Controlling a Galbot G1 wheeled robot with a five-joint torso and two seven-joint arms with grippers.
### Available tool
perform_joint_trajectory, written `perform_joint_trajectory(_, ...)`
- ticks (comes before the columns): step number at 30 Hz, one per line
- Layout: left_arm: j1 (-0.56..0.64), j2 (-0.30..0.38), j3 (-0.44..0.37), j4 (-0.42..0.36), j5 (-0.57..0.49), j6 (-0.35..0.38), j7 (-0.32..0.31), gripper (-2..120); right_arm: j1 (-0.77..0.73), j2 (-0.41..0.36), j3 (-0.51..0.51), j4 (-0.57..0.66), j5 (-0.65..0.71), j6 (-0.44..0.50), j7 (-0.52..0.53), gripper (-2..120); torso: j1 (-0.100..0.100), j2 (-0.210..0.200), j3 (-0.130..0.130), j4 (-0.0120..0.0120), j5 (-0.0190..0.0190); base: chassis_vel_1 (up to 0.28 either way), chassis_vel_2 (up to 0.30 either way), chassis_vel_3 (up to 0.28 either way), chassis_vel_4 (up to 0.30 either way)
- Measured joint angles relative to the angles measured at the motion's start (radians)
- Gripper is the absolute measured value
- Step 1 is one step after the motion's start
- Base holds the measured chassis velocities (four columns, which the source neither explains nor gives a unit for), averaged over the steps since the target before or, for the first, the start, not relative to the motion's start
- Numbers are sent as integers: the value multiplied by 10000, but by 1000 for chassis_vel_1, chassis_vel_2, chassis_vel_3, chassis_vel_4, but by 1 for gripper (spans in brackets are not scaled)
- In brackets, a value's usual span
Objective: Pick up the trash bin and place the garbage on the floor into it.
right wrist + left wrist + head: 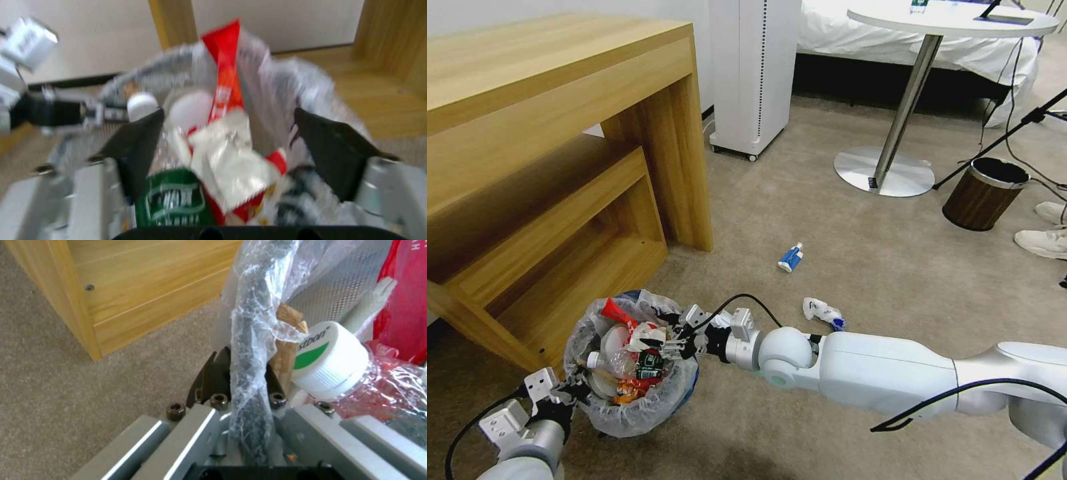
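The trash bin [627, 419], round and lined with a crinkly whitish bag, is beside the wooden desk and packed with garbage. My left gripper [564, 392] is shut on its near rim; the left wrist view shows the fingers [213, 376] clamped on the bag-covered rim [249, 340], beside a white bottle cap [329, 360]. My right gripper [670, 341] hovers open over the bin's mouth, its fingers [138, 143] apart around a red-and-white wrapper [227, 160] lying on the pile. On the floor [860, 267], a blue-white packet [790, 257] and a white-and-blue piece [822, 311] lie past my right arm.
A wooden desk [560, 120] with a low shelf stands close to the bin's left. A white appliance on casters [754, 73], a round table's metal base [884, 172], a brown wood-grain bin [986, 193], cables and a person's shoes [1044, 241] lie farther off.
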Motion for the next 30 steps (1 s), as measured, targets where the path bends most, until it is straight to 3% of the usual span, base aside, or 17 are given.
perform_joint_trajectory(4, 26, 0, -15, 27, 13, -11, 25, 1, -247, -299, 804, 568, -20, 279, 0, 97, 0, 0, 0, 2, 1, 0, 0, 0, 0)
perform_joint_trajectory(7, 12, 41, -44, 38, 1, -12, 26, 1, -477, -582, 1534, 952, -2, 390, 38, 100, 0, 0, 0, 2, 0, 0, 0, 0, 0)
perform_joint_trajectory(9, -20, 128, -98, 11, -57, 6, 23, 1, -1173, -1045, 3224, 1472, -8, 551, 126, 100, 0, 0, -1, 1, 0, 0, 0, 0, 0)
perform_joint_trajectory(11, -25, 164, -122, -2, -85, 18, 18, 1, -1458, -1181, 3761, 1591, -12, 560, 138, 100, 0, 0, -1, -1, 1, 0, 0, 0, 0)
perform_joint_trajectory(12, -12, 249, -184, -34, -101, 46, -6, 1, -2393, -1521, 5555, 1832, -124, 649, 264, 100, 0, 0, -1, 2, 1, 0, 0, 0, 0)
perform_joint_trajectory(13, -6, 293, -211, -39, -85, 68, -18, 1, -3005, -1703, 6616, 1979, -191, 645, 334, 100, 0, 0, -1, 0, 3, 0, 0, 0, 0)
perform_joint_trajectory(14, -6, 293, -211, -39, -85, 68, -18, 1, -3005, -1703, 6616, 1979, -191, 645, 334, 100, 0, 0, -1, 0, 3, 0, 0, 0, 0)
perform_joint_trajectory(16, -5, 354, -239, -57, -67, 112, -23, 1, -3988, -1894, 8373, 2251, -480, 570, 591, 100, 0, 0, -1, -1, 2, 0, 0, 0, 0)
perform_joint_trajectory(17, -5, 354, -239, -57, -67, 112, -23, 1, -3988, -1894, 8373, 2251, -480, 570, 591, 100, 0, 0, -1, -1, 2, 0, 0, 0, 0)
perform_joint_trajectory(19, -14, 433, -275, -62, -60, 184, -24, 1, -5274, -2003, 10326, 2535, -994, 407, 923, 100, 0, 0, -2, 0, 2, 0, 0, 0, 0)
perform_joint_trajectory(20, -17, 463, -280, -60, -58, 198, -24, 1, -5759, -2022, 10940, 2627, -1149, 343, 1067, 100, 0, 0, -1, 0, 2, 0, 0, 0, 0)
perform_joint_trajectory(21, -17, 463, -280, -60, -58, 198, -24, 1, -5759, -2022, 10940, 2627, -1149, 343, 1067, 100, 0, 0, -1, 0, 2, 0, 0, 0, 0)
perform_joint_trajectory(25, 14, 657, -290, -45, -91, 281, -59, 1, -8423, -1870, 14015, 3149, -2102, 206, 1470, 100, 0, 0, -2, -3, 5, 0, 0, 0, 0)
perform_joint_trajectory(26, 14, 657, -290, -45, -91, 281, -59, 1, -8423, -1870, 14015, 3149, -2102, 206, 1470, 100, 0, 0, -2, -3, 5, 0, 0, 0, 0)
perform_joint_trajectory(29, 59, 867, -307, -46, -288, 417, -163, 1, -9910, -1545, 15569, 3549, -2753, 416, 1497, 100, -1, 0, -2, -1, 1, 0, 0, 0, 0)
perform_joint_trajectory(30, 59, 867, -307, -46, -288, 417, -163, 1, -9910, -1545, 15569, 3549, -2753, 416, 1497, 100, -1, 0, -2, -1, 1, 0, 0, 0, 0)
